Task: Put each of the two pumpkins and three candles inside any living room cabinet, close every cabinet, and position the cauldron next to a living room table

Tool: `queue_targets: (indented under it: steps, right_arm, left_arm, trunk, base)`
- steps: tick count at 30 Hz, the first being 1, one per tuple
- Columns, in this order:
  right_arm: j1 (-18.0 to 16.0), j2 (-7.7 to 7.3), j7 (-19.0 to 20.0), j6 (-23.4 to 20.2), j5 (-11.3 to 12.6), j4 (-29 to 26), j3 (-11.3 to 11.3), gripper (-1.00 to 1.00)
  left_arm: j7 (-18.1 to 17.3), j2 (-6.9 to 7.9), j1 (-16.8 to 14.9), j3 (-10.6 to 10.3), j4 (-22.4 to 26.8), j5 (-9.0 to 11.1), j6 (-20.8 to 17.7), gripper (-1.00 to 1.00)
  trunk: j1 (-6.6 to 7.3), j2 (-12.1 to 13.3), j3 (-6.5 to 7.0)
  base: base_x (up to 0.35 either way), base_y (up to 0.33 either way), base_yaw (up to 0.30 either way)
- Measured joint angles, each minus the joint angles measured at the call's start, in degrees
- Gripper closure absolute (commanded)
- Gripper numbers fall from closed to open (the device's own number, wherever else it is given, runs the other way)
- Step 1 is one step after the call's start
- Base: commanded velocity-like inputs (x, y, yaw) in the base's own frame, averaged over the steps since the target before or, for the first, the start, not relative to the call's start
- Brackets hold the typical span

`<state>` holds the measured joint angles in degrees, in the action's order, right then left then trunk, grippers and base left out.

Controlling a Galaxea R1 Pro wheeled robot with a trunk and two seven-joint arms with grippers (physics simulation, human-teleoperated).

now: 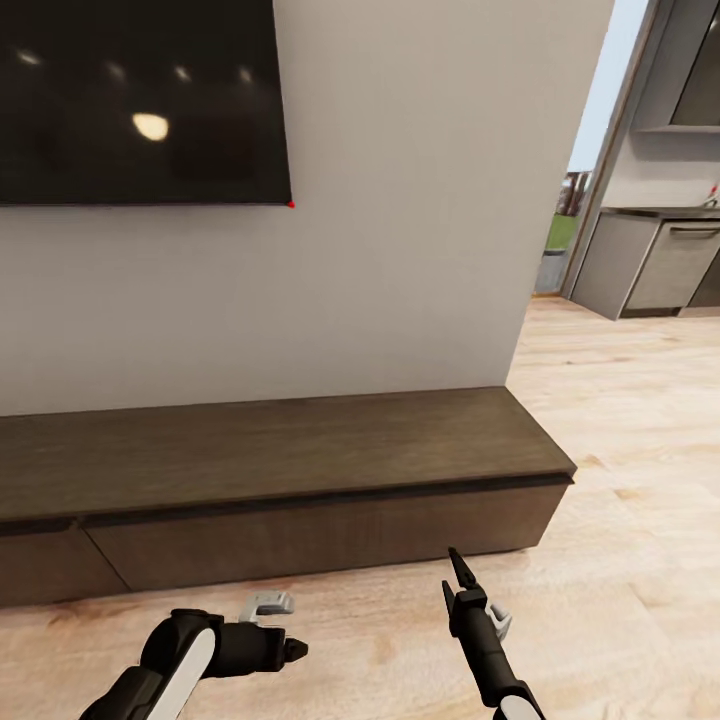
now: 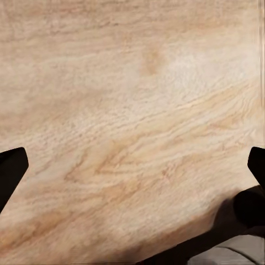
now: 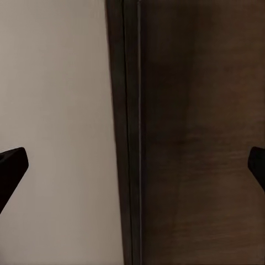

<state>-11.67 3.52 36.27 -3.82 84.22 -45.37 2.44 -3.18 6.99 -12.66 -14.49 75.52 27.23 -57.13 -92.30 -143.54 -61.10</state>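
The cabinet (image 1: 300, 470) runs out of the head view at the left edge, so its far end is cut off. Above the cabinet, the TV (image 1: 140, 100) is cropped at the top and left. Each wrist view catches only the tips of its hand's fingers (image 2: 11, 165) (image 3: 11, 163) at the edges.

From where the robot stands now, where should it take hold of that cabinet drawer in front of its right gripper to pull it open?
The cabinet drawer fronts are plain with no handles, so the likely purchase is the dark gap under the overhanging top. Come from the front, right gripper fingers hooking the front's upper edge, then pull back. Both grippers look open and empty.
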Motion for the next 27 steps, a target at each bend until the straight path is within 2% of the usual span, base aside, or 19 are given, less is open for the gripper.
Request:
queue_targets:
  steps: [1, 2, 4, 8, 10, 27]
  right_arm:
    - [0.0, 0.0, 0.0, 0.0, 0.0, 0.0, 0.0, -1.0]
    - [0.0, 0.0, 0.0, 0.0, 0.0, 0.0, 0.0, -1.0]
    - [0.0, 0.0, 0.0, 0.0, 0.0, 0.0, 0.0, -1.0]
    - [0.0, 0.0, 0.0, 0.0, 0.0, 0.0, 0.0, -1.0]
    - [0.0, 0.0, 0.0, 0.0, 0.0, 0.0, 0.0, -1.0]
    - [0.0, 0.0, -0.05, 0.05, 0.0, 1.0, 0.0, -1.0]
  left_arm:
    - [-0.14, 0.0, 0.04, -2.08, 0.06, 0.18, -0.06, -1.0]
    - [-0.18, 0.0, 0.06, -2.91, 0.09, 0.12, -0.07, -1.0]
    - [-0.26, 0.05, 0.18, -5.91, 0.16, 0.76, -0.1, -1.0]
    - [-0.31, 0.19, 0.26, -9.13, 0.13, 1.91, -0.09, -1.0]
    - [-0.31, 0.29, 0.25, -9.55, 0.12, 2.09, -0.06, -1.0]
    - [-0.32, 0.36, 0.26, -8.97, 0.12, 2.19, 0.04, -1.0]
  trunk:
    - [0.0, 0.0, 0.0]
    - [0.0, 0.0, 0.0]
    - [0.0, 0.0, 0.0]
    - [0.01, 0.0, 0.0]
    - [0.02, 0.0, 0.0]
    - [0.01, 0.0, 0.0]
  base:
    - [0.011, 0.0, 0.0]
    - [0.007, 0.0, 0.0]
    - [0.004, 0.0, 0.0]
    - [0.067, 0.0, 0.0]
    - [0.189, 0.0, 0.0]
    - [0.136, 0.0, 0.0]
